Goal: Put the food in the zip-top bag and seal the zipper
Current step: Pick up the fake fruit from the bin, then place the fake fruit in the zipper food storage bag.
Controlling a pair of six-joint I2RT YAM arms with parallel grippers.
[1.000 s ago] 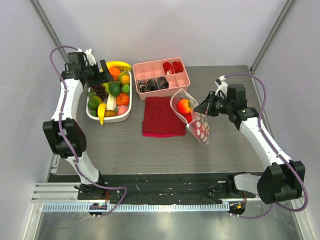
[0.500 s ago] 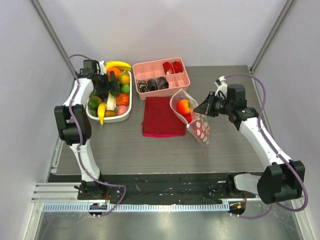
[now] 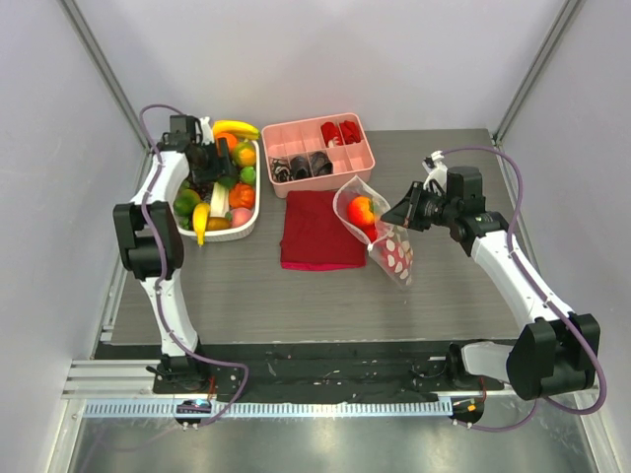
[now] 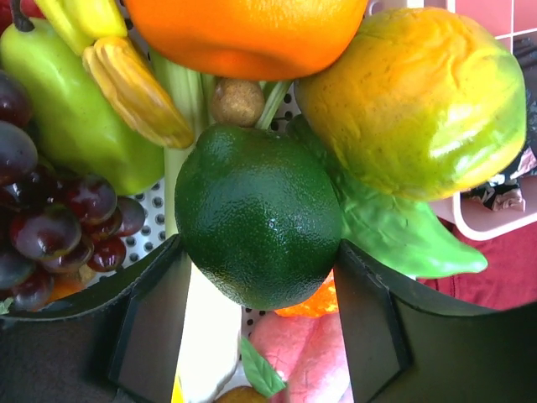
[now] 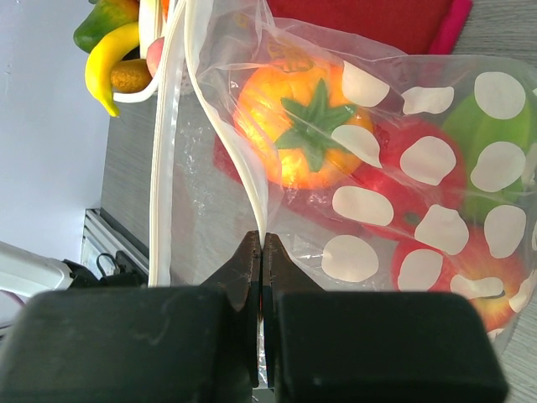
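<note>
My left gripper (image 3: 219,168) is down in the white fruit basket (image 3: 186,229). In the left wrist view it (image 4: 260,252) has closed, and its fingers (image 4: 151,323) grip a dark green round fruit (image 4: 256,214) that lies among the other food. My right gripper (image 3: 396,213) is shut on the zipper strip (image 5: 252,180) of the dotted zip-top bag (image 3: 392,251) and holds its mouth up and open. Inside the bag lie an orange fruit with a green stalk (image 5: 302,134), red fruits (image 5: 403,197) and a green one (image 5: 495,134).
The basket also holds an orange (image 4: 243,34), a yellow-green fruit (image 4: 419,101), a green pear (image 4: 75,109), grapes (image 4: 50,227) and a banana (image 3: 233,127). A pink divided tray (image 3: 363,156) stands behind a dark red cloth (image 3: 315,232), left of the bag.
My left arm has swung from the basket's far left corner in over the fruit and come down around the green fruit. The right gripper and the bag have barely moved.
</note>
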